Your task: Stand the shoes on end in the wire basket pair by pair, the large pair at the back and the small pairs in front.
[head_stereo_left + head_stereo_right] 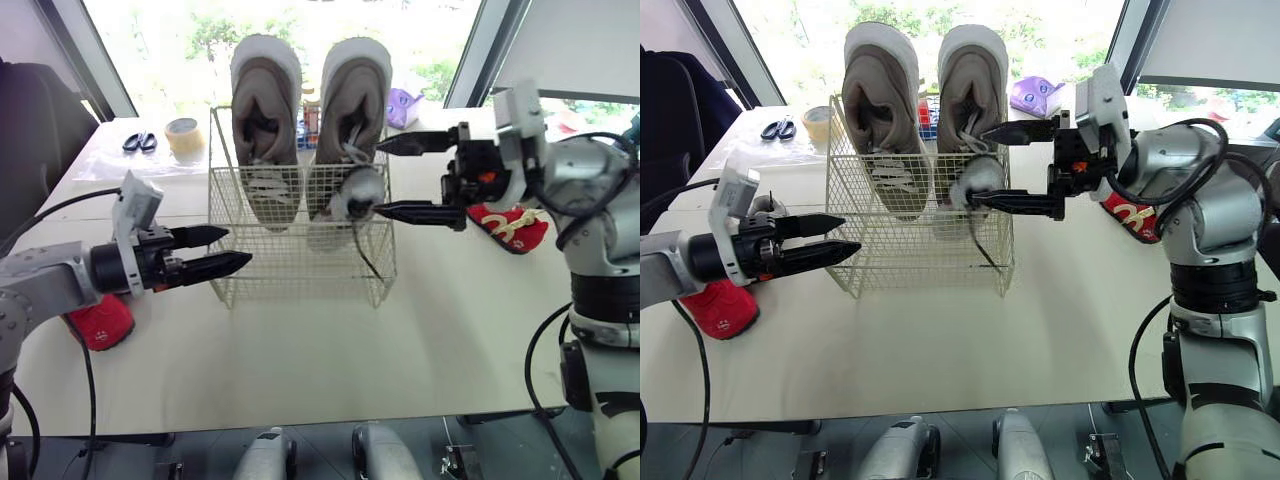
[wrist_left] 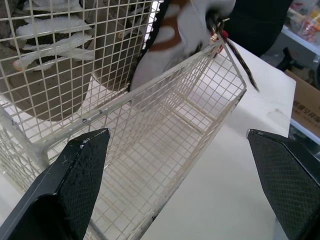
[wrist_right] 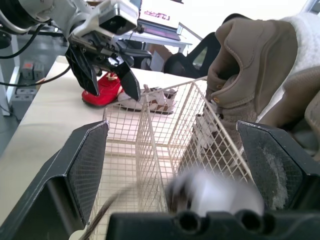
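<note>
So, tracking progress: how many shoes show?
6: in the wire basket, two large taupe shoes behind, small white shoe in front; left on table, red shoe and white-brown shoe; right, patterned red shoe.

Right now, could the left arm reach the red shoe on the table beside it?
Probably yes: the red shoe lies uncovered on the table just beneath that arm, whose fingers are open.
</note>
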`<state>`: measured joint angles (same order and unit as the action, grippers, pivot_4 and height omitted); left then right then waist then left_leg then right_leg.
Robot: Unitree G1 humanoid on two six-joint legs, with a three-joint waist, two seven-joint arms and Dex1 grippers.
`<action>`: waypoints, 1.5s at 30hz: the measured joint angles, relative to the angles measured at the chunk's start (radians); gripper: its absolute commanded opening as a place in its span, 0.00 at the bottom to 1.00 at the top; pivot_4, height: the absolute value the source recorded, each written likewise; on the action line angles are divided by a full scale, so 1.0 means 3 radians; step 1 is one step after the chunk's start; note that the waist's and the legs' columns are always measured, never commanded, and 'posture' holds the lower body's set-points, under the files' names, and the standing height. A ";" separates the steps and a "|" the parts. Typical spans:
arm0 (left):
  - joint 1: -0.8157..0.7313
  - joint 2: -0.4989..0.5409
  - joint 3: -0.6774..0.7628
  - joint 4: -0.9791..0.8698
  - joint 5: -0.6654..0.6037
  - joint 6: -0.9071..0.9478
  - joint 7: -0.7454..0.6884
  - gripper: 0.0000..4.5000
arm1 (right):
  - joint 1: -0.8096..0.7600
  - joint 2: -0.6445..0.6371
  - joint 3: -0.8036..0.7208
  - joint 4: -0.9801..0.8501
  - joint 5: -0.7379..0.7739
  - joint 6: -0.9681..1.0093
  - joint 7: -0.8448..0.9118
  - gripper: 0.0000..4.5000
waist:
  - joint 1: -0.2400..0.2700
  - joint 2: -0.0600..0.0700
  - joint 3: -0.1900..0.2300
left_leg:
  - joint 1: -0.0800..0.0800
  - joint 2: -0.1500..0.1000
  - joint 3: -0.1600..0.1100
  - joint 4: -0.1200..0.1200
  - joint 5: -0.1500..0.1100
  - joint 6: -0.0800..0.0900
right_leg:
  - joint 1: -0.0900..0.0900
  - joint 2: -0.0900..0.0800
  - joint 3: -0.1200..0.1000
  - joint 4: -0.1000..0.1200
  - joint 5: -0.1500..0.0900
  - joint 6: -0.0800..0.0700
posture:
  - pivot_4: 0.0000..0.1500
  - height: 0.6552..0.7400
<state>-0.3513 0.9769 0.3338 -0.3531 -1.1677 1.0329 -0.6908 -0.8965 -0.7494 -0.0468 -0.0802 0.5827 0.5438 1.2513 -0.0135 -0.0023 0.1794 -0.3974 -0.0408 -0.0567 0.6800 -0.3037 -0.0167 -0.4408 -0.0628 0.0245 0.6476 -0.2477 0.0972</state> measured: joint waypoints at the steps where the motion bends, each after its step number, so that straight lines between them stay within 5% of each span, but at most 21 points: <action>1: -0.0003 -0.0006 -0.0002 0.0013 0.0009 0.0000 -0.0016 1.00 | 0.0000 -0.0032 -0.0001 -0.0007 -0.0002 0.0010 -0.0018 0.98 | 0.0000 0.0000 0.0000 | 0.0000 0.0000 0.0000 0.0000 0.0000 0.0000 | 0.0000 0.0000 0.0000 0.0000 0.0000 0.0000 | 1.00 1.00; 10: -0.0375 0.0049 0.0222 0.0592 0.0055 0.0013 0.0145 1.00 | -0.0315 -0.0231 -0.0243 0.0059 0.0229 0.0384 -0.0150 0.98 | -0.0007 0.0000 0.0000 | -0.0001 0.0000 0.0000 0.0000 0.0000 0.0000 | -0.0002 0.0000 -0.0001 0.0001 0.0000 0.0000 | 1.00 1.00; 15: -0.0697 0.0519 0.0206 0.1408 0.0625 0.0014 0.0327 1.00 | -0.0505 -0.0398 -0.0405 -0.0241 0.0888 0.1105 -0.0171 0.98 | -0.0010 0.0000 0.0000 | -0.0001 0.0000 0.0000 -0.0005 -0.0001 0.0002 | -0.0004 0.0002 -0.0002 -0.0001 0.0000 0.0000 | 1.00 1.00; 19: -0.0927 0.0743 -0.0281 0.2087 0.1377 -0.0095 0.0387 1.00 | -0.0366 -0.0624 -0.0288 -0.0672 0.1121 0.1390 -0.0064 0.98 | 0.0009 0.0000 0.0000 | 0.0001 -0.0002 0.0001 -0.0004 -0.0002 0.0004 | 0.0000 0.0000 -0.0006 0.0000 0.0000 0.0001 | 1.00 1.00; 27: -0.2041 0.0232 -0.1198 0.3853 0.2598 -0.0271 0.0450 1.00 | 0.0099 -0.0743 0.0064 -0.1063 0.0960 0.1255 0.0040 0.98 | 0.0011 -0.0014 -0.0003 | -0.0012 -0.0008 0.0000 0.0011 -0.0003 0.0008 | -0.0003 0.0003 -0.0016 0.0004 0.0000 0.0003 | 1.00 1.00; 34: -0.2570 -0.0096 -0.1441 0.5020 0.3270 -0.0847 0.0056 1.00 | 0.0214 -0.0739 0.0077 -0.1091 0.0895 0.1164 -0.0053 0.98 | -0.0001 -0.0017 -0.0003 | -0.0023 -0.0007 0.0000 0.0012 0.0002 -0.0002 | -0.0016 0.0003 -0.0017 0.0006 0.0000 0.0003 | 1.00 1.00; 43: -0.2691 -0.0318 -0.1378 0.5439 0.3638 -0.1173 -0.0049 0.02 | 0.0366 -0.0732 -0.0057 -0.1164 0.0984 0.1213 -0.0331 1.00 | 0.0000 -0.0018 -0.0004 | -0.0022 -0.0007 -0.0001 0.0014 -0.0003 0.0007 | -0.0015 -0.0003 -0.0016 0.0009 0.0001 0.0003 | 1.00 1.00; 45: -0.2700 -0.0319 -0.1314 0.5458 0.3658 -0.1167 -0.0049 0.00 | 0.0384 -0.0732 -0.0064 -0.1164 0.0983 0.1212 -0.0361 1.00 | 0.0004 -0.0018 -0.0004 | -0.0022 -0.0007 -0.0001 0.0014 -0.0003 0.0007 | -0.0016 -0.0003 -0.0016 0.0010 0.0001 0.0003 | 1.00 1.00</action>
<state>-1.1612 0.8812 -0.0605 1.2843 -0.0702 0.6827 -0.7056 -0.7814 -0.9691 -0.0660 -0.4293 0.8775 0.9075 1.1431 -0.0124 -0.0078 0.1782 -0.4040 -0.0428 -0.0570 0.6841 -0.3045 -0.0144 -0.4454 -0.0638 0.0197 0.6505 -0.2475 0.0982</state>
